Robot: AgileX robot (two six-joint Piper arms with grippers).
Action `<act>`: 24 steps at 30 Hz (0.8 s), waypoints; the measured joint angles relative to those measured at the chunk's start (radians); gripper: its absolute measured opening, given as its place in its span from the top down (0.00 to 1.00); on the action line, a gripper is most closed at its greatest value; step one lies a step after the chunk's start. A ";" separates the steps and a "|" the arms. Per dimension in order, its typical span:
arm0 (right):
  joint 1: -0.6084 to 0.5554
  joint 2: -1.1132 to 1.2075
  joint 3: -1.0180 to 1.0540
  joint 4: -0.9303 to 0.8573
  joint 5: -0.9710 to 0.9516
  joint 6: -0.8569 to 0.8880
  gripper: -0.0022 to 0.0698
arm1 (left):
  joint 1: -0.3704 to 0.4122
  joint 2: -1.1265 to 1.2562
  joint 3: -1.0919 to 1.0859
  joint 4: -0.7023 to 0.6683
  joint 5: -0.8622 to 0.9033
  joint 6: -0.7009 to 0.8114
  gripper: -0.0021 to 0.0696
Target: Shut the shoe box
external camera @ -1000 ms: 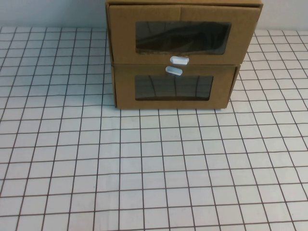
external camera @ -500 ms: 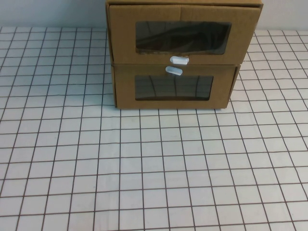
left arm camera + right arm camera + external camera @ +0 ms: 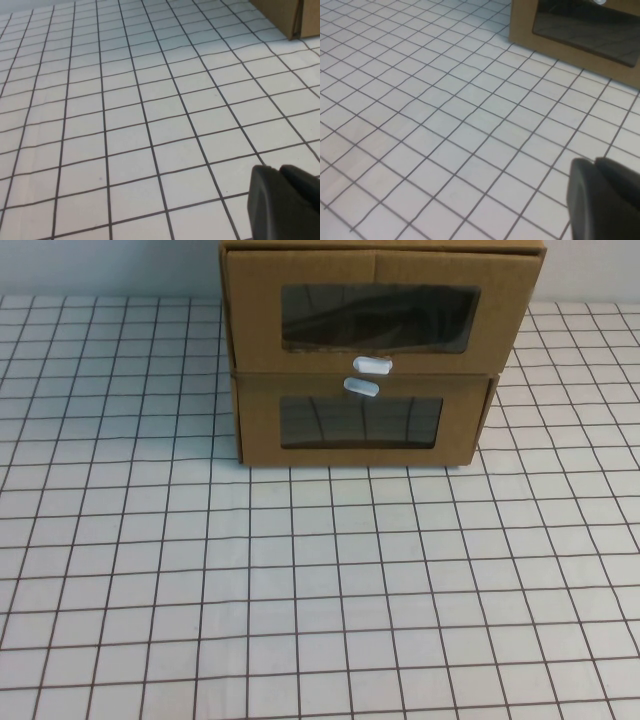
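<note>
a white table (image 3: 320,590) ruled with a dark grid fills the scene, with a pale wall behind its far edge. two brown cardboard drawer-style boxes stand stacked at the far middle of the table in the high view. the upper one is the shoe box (image 3: 380,308): its front carries a wide clear window (image 3: 378,317) with a dark shape behind it, and a small white pull tab (image 3: 372,365) sits on the front's bottom edge. the lower box (image 3: 362,420) has its own window reflecting the grid, and its white tab (image 3: 361,388) sits on the front's top edge, just beside the upper tab. the upper box's front stands slightly nearer the camera than the lower one's. neither arm appears in the high view. the left gripper (image 3: 287,205) shows only as a dark rounded body at the corner of the left wrist view, above bare grid, with a corner of cardboard far off. the right gripper (image 3: 605,197) shows likewise in the right wrist view, above the table, well apart from the lower box (image 3: 580,30). it cannot be told whether either gripper is spread or pressed together.
</note>
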 joint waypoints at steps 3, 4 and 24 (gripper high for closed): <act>-0.004 0.000 0.000 -0.012 -0.049 0.000 0.99 | 0.000 0.000 0.000 0.000 0.000 0.000 0.98; -0.014 0.000 0.000 -0.010 -0.072 0.000 0.99 | 0.000 0.000 0.000 0.000 0.000 0.000 0.98; -0.238 -0.176 0.330 -0.156 -0.319 0.023 0.99 | 0.000 0.000 0.000 -0.002 0.000 0.000 0.98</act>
